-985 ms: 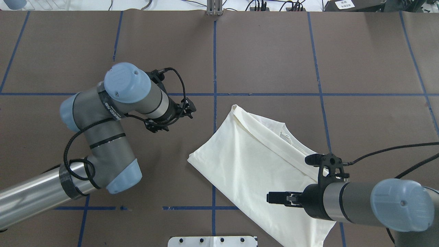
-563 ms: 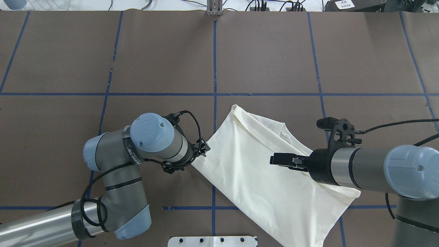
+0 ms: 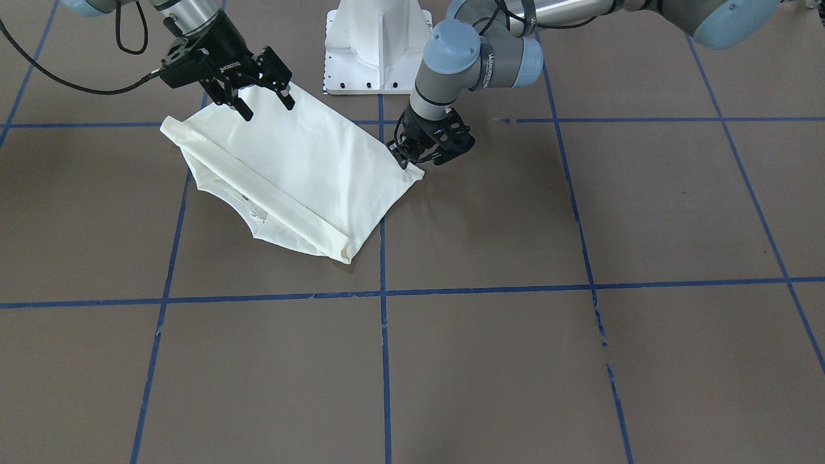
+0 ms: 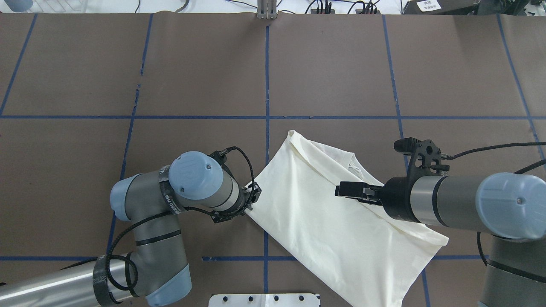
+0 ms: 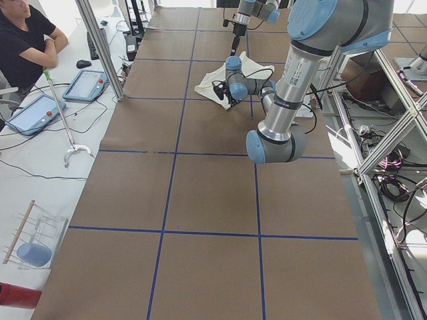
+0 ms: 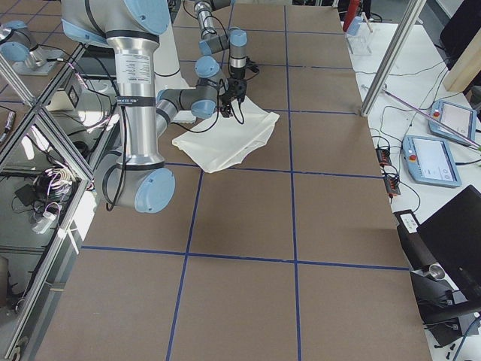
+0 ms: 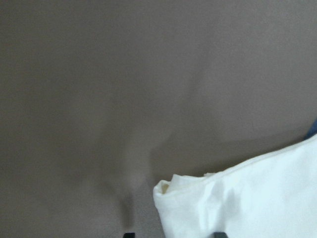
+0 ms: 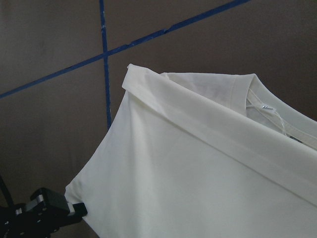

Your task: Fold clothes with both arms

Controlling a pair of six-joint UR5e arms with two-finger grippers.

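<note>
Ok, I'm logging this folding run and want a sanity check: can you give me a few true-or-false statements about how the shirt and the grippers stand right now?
1. The T-shirt lies with its cat print facing up. False: only plain cream fabric shows.
2. The right gripper is open over the T-shirt. True.
3. The left gripper is at a corner of the T-shirt. True.
4. The T-shirt lies wholly inside one square of the blue tape. False: it lies across tape lines.
</note>
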